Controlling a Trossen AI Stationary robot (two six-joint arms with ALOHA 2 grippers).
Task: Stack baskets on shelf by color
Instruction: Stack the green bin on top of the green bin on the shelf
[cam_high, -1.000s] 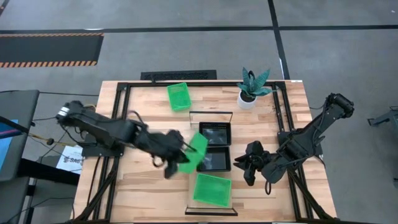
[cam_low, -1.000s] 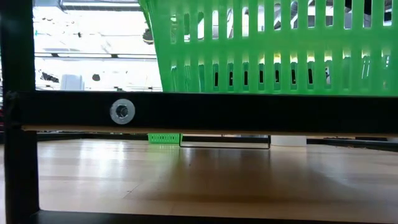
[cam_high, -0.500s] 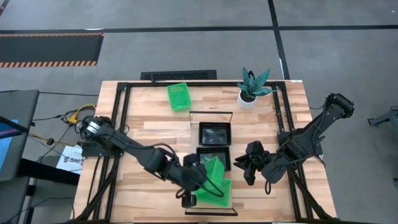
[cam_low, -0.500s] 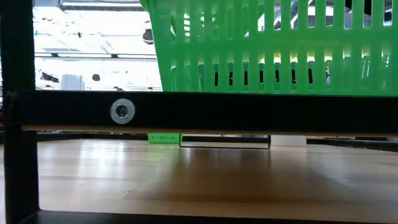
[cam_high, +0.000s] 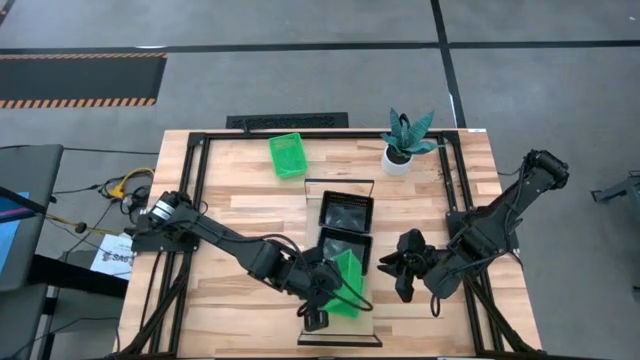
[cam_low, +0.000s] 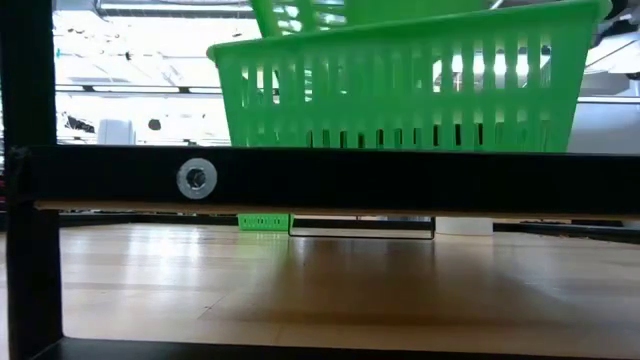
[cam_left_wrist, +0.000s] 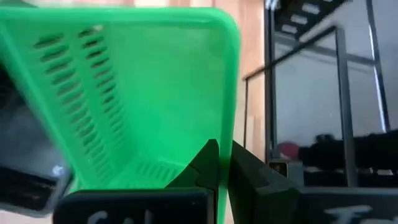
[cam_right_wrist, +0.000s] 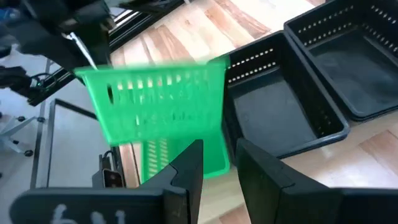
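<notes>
My left gripper (cam_high: 333, 297) is over the near end of the shelf (cam_high: 338, 190) and is shut on a bright green basket (cam_high: 348, 278), which stands steeply tilted. Just below it a second green basket (cam_low: 400, 90) sits at the shelf's near end and is mostly covered in the high view. Two black baskets (cam_high: 346, 211) (cam_high: 345, 246) lie one behind the other on the shelf's middle and far part. A third green basket (cam_high: 286, 155) rests flat on the table near the far edge. My right gripper (cam_high: 393, 265) waits open, right of the shelf. My left gripper (cam_left_wrist: 222, 167) pinches the green basket's wall at its rim (cam_left_wrist: 227, 127), one finger inside the basket and one outside. The basket (cam_right_wrist: 155, 106) is tilted with one long side raised, above the green basket below (cam_right_wrist: 158, 160). Whether the two touch, I cannot tell.
A white potted plant (cam_high: 404, 142) stands on the table near the far right corner. Black wire frames close both shelf ends (cam_high: 338, 182) (cam_high: 340, 341). Black rails run along the table's left (cam_high: 195, 200) and right sides. Bare wood lies left of the shelf.
My left gripper has carried the green basket from left of the shelf's middle toward the near edge and right, over the green basket at the shelf's near end, keeping it tilted. In the low view that lower basket now shows farther back and slightly slanted.
</notes>
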